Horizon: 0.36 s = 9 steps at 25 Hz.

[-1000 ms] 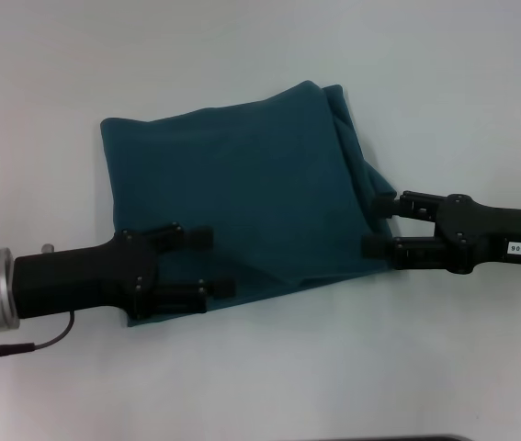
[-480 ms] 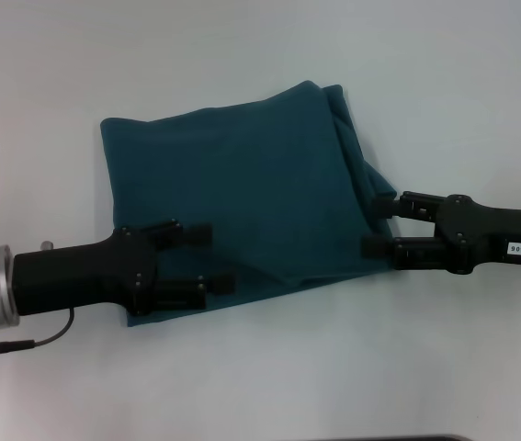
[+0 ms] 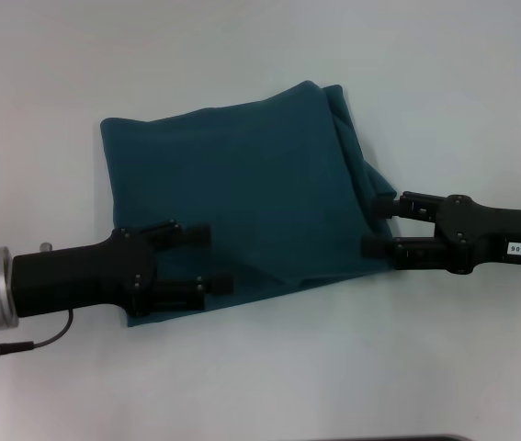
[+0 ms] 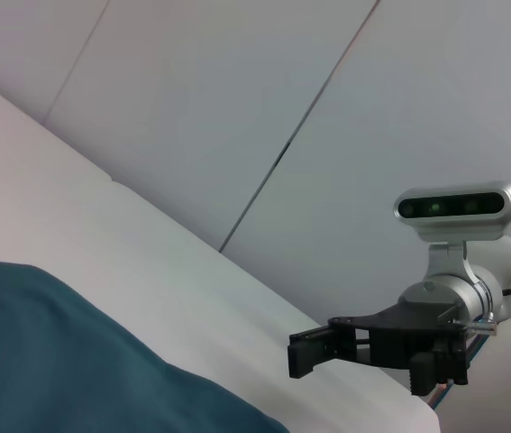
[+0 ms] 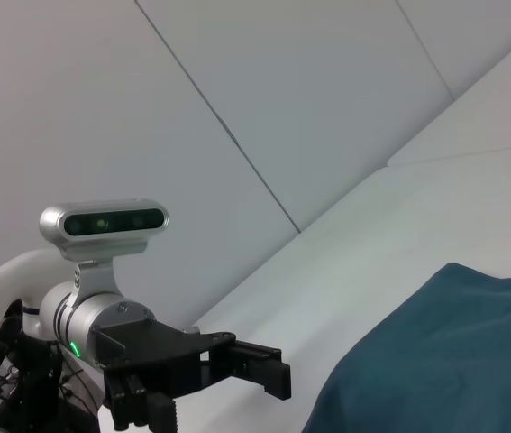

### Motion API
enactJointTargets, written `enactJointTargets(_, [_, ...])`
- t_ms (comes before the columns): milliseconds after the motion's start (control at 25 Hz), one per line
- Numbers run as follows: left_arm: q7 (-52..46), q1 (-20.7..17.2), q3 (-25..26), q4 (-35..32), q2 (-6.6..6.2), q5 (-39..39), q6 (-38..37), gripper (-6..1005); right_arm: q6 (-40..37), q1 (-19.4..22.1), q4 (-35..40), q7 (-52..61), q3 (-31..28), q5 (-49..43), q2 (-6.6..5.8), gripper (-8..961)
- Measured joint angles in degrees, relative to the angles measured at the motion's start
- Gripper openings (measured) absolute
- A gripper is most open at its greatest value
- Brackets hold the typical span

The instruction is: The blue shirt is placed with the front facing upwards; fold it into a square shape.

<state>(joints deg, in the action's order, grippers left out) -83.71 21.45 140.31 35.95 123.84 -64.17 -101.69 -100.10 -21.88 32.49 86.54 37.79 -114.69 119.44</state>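
From the head camera, the blue shirt [image 3: 242, 207] lies on a white table [image 3: 260, 386], already folded into a compact, roughly square bundle with no lettering or collar showing, its right edge bunched into loose layers. The left gripper [image 3: 216, 259] reaches in from the left and sits over the near left corner of the bundle, its two black fingers [image 3: 196, 235] spread apart with cloth visible between them; it grips nothing, and whether the fingertips touch the fabric cannot be told. The right gripper [image 3: 378, 225] comes in from the opposite side, its fingers parted as well, the tips right at the rumpled right edge of the shirt, one finger near the bunched layers and the other just beside the near right corner; it has hold of nothing either. From the left wrist camera, a swell of teal cloth [image 4: 84, 361] fills the area just ahead of that hand, and across the table the other arm's gripper [image 4: 314, 350] and its silver wrist camera [image 4: 458, 206] face back toward it. From the right wrist camera, the shirt [image 5: 444, 352] rises as a dark mound just in front, with the left gripper [image 5: 260, 365] off to the left of it, fingers apart. The folding looks essentially finished, with both hands released at the bundle's sides. The next move probably calls for tidying the loose right edge, or lifting both hands clear without dragging the layers out of square.
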Motion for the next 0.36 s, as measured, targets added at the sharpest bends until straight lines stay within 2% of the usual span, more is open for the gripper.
enactJointTargets(360, [0.0, -0.2, 0.1, 0.0, 0.00, 0.0, 0.0, 921, -0.1, 0.0, -0.1, 0.1, 0.0, 0.0, 0.00, 944])
